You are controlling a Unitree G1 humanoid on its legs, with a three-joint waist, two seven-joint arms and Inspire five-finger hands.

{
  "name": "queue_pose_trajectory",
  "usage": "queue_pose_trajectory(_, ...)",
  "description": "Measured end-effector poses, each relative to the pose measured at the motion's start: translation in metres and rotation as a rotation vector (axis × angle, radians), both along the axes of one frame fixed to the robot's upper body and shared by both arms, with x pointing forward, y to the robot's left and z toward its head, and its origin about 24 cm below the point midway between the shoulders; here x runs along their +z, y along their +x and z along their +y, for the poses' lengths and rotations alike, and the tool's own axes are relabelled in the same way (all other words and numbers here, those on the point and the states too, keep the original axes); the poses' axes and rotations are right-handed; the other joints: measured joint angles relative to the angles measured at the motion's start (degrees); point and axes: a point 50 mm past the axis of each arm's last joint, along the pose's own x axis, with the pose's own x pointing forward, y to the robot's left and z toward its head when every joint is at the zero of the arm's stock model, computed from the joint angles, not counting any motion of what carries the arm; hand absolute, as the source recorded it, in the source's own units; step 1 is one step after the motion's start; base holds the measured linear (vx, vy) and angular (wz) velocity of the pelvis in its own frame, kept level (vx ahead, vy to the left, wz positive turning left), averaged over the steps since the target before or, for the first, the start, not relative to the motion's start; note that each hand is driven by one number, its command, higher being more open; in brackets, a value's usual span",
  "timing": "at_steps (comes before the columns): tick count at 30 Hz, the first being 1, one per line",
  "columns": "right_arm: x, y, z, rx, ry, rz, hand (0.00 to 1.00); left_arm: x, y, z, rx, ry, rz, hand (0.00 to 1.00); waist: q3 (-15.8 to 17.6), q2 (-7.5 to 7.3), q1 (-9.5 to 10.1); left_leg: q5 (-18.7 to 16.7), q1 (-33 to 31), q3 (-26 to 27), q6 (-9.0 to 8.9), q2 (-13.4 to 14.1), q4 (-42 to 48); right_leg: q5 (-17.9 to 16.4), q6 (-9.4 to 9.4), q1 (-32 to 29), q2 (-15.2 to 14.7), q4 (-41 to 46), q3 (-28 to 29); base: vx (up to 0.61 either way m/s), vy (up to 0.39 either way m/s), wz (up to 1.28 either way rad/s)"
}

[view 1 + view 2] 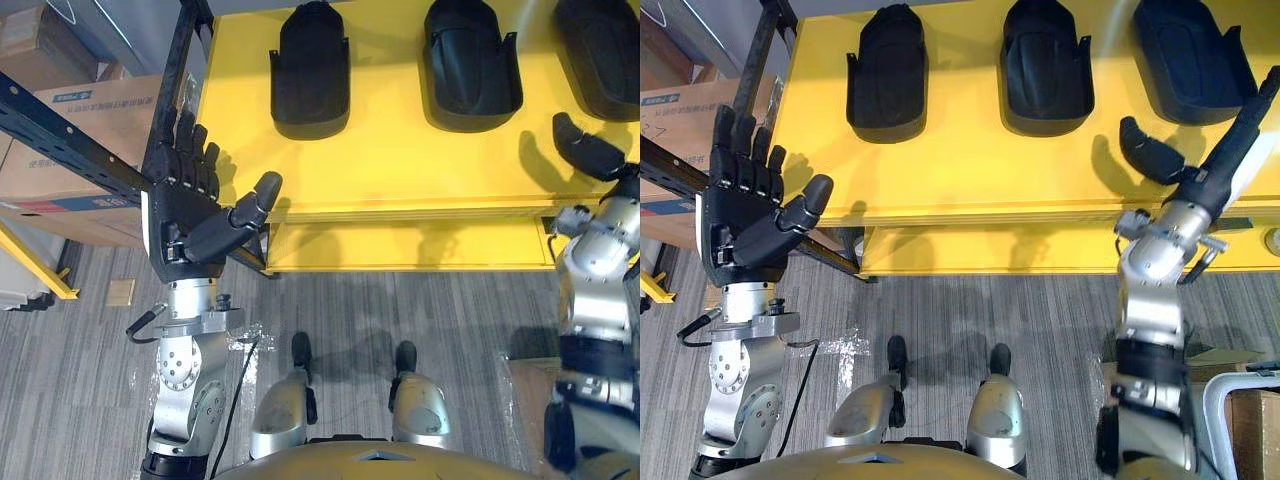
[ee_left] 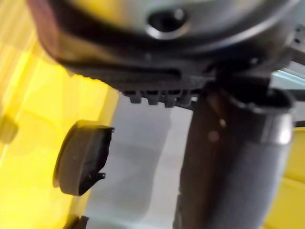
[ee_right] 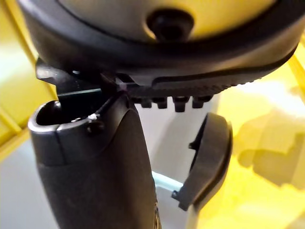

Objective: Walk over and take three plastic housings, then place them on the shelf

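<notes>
In the left eye view, three black housings sit in a row along the far side of the yellow shelf [image 1: 400,170]: the left housing [image 1: 310,70], the middle housing [image 1: 470,65] and the right housing [image 1: 605,55]. The left hand [image 1: 185,215] is raised by the shelf's front left corner, fingers straight and apart, thumb spread, holding nothing.

In the right eye view, the right hand [image 1: 1202,172] hangs over the shelf's front right edge. Its straight fingers point toward the right housing and its thumb is spread wide. I cannot tell whether they touch.

In the left wrist view, a housing [image 2: 81,160] lies on the yellow shelf past the thumb.

In the right wrist view, another housing [image 3: 207,160] shows beside the thumb.
</notes>
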Motion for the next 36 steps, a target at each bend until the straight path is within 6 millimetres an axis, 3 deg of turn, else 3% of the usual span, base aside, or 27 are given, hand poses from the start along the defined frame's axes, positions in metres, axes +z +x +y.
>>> queue_pose_trajectory(4, -0.036, -0.027, 0.012, -0.041, 0.026, 0.081, 1.0, -0.011, -0.008, 0.001, 0.031, 0.004, 0.054, 1.0, -2.6, -0.39, 0.02, -1.2, 0.4, 0.5, -0.22, 0.0, -0.2, 0.3, 0.46, 1.3, 0.2, -2.2, 0.0, 0.02, 0.01, -0.05)
queue_pose_trajectory(6, -0.056, -0.044, 0.02, -0.069, 0.058, 0.136, 1.0, -0.016, -0.012, 0.001, 0.046, 0.025, 0.079, 1.0, -4.9, -1.25, 0.0, -1.7, 0.6, 0.8, -0.26, 0.1, -0.2, 0.6, 0.62, 2.0, 0.4, -3.4, 0.1, 0.06, 0.001, -0.05)
queue_pose_trajectory(11, -0.086, -0.065, 0.03, -0.11, 0.104, 0.235, 1.0, -0.022, -0.018, 0.001, 0.044, 0.046, 0.11, 1.0, -7.7, -3.07, -0.03, -1.8, 2.1, 1.1, -0.11, 0.1, 0.0, 0.8, 0.69, 4.0, 0.5, -4.5, 0.2, 0.07, -0.009, -0.02)
queue_pose_trajectory(17, -0.123, -0.089, 0.049, -0.167, 0.181, 0.336, 1.0, -0.043, -0.033, 0.003, 0.117, -0.018, 0.216, 1.0, -9.6, -2.95, 0.24, -3.3, 3.6, 1.0, -0.15, 0.1, -0.2, 0.8, 0.82, 6.5, 0.5, -5.7, -0.4, 0.0, 0.001, 0.02)
queue_pose_trajectory(22, -0.193, -0.125, 0.054, -0.321, 0.391, 0.576, 1.0, -0.08, -0.054, 0.013, 0.418, 0.005, 0.39, 1.0, -12.2, -3.25, 0.41, -3.4, 3.6, 0.6, -0.08, 0.2, -0.3, 0.8, 0.87, 7.7, 0.7, -7.2, -1.2, 0.0, -0.005, 0.06)
queue_pose_trajectory(26, -0.243, -0.162, 0.051, -0.434, 0.541, 0.79, 1.0, -0.106, -0.064, 0.017, 0.54, 0.131, 0.514, 1.0, -13.5, -3.26, 1.2, -3.2, 3.4, -0.5, -0.36, 0.1, -0.3, 0.8, 0.9, 8.3, 0.6, -7.5, -2.6, 0.01, -0.01, 0.14)
queue_pose_trajectory(32, -0.286, -0.198, 0.069, -0.414, 0.753, 1.008, 1.0, -0.17, -0.081, 0.016, 0.539, 0.256, 0.817, 1.0, -14.6, -4.19, 1.7, -2.9, 4.1, -1.5, -0.1, 0.0, -0.3, 0.3, 0.54, 9.8, 0.6, -7.6, -3.8, -0.01, -0.016, 0.09)
queue_pose_trajectory(35, -0.303, -0.209, 0.08, -0.368, 0.886, 1.092, 1.0, -0.212, -0.101, 0.022, 0.546, 0.224, 1.079, 1.0, -15.4, -5.03, 1.8, -3.0, 4.8, -1.7, -0.21, 0.0, -0.3, -0.6, 0.37, 10.5, 0.6, -7.6, -4.0, -0.01, -0.006, 0.01)
queue_pose_trajectory(36, -0.309, -0.212, 0.081, -0.375, 0.962, 1.095, 1.0, -0.228, -0.112, 0.027, 0.562, 0.185, 1.189, 1.0, -15.2, -5.93, 1.79, -3.4, 5.0, -1.7, -0.51, 0.0, -0.3, -0.7, 0.36, 10.8, 0.6, -7.7, -4.0, 0.0, 0.0, 0.0)
